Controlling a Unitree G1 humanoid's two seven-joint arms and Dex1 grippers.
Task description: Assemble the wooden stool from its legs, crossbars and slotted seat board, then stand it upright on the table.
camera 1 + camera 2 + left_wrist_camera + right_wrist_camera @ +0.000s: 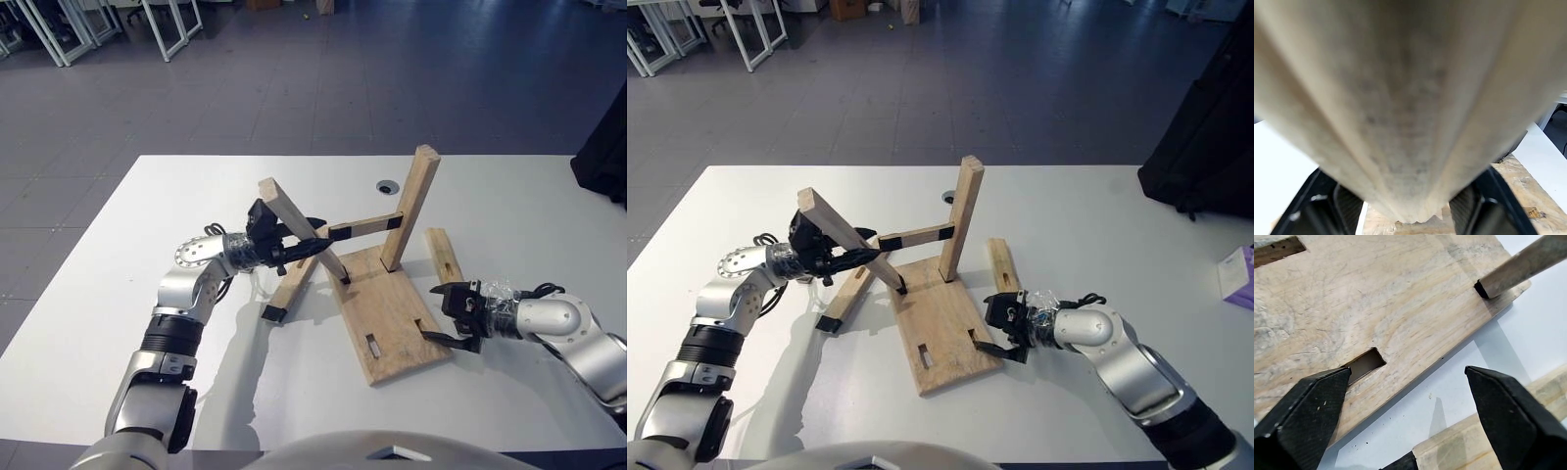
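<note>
Pincers on a half-built stool, its seat board flat on the table (549, 196).
The left pincer (309, 247) is clamped on a tilted leg (284, 206) whose foot meets the seat board (392, 304). The right pincer (1408, 396) gapes wide and empty, straddling the board's right edge. Done well, I judge, the tilted leg is brought upright to sink squarely while the right pincer steadies the board. Four legs: this one, an upright leg (413, 201) and two lying legs (290, 290) (443, 257). One crossbar (367, 227), one board, two empty slots (926, 357).
</note>
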